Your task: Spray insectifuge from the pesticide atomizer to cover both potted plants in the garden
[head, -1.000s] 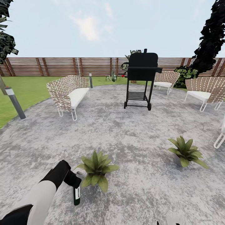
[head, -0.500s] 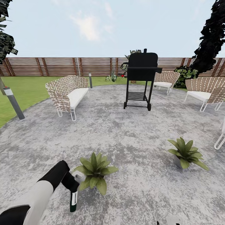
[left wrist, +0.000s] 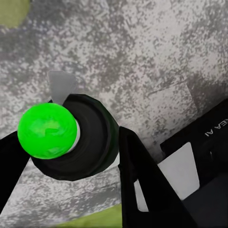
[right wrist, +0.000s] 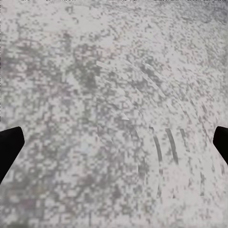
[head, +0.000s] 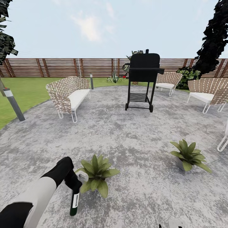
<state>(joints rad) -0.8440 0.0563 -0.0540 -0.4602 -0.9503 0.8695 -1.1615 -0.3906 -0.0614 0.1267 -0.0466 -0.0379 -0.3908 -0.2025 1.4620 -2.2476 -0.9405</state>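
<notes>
We see the left gripper [head: 75,186] clamped on the pesticide atomizer [head: 74,203], a dark bottle with a pale band that hangs roughly upright below the fingers, above the mottled grey paving [head: 133,133], just beside the nearer potted plant [head: 96,176]. In the left wrist view the bottle [left wrist: 71,137] sits between the two dark fingers [left wrist: 142,180], its end showing as a bright green ball, with the paving behind it. The second potted plant [head: 187,154] stands well apart, toward the robot's right, on the same paving. In the right wrist view we see the right gripper [right wrist: 114,142] spread wide, only its dark fingertips [right wrist: 9,145] showing at the two edges, with nothing between them but grey paving. Farther off stand a black grill [head: 144,79], a wicker sofa [head: 68,95], wicker chairs [head: 207,91], and the brown slatted fence [head: 63,67] beyond the lawn [head: 25,91].
</notes>
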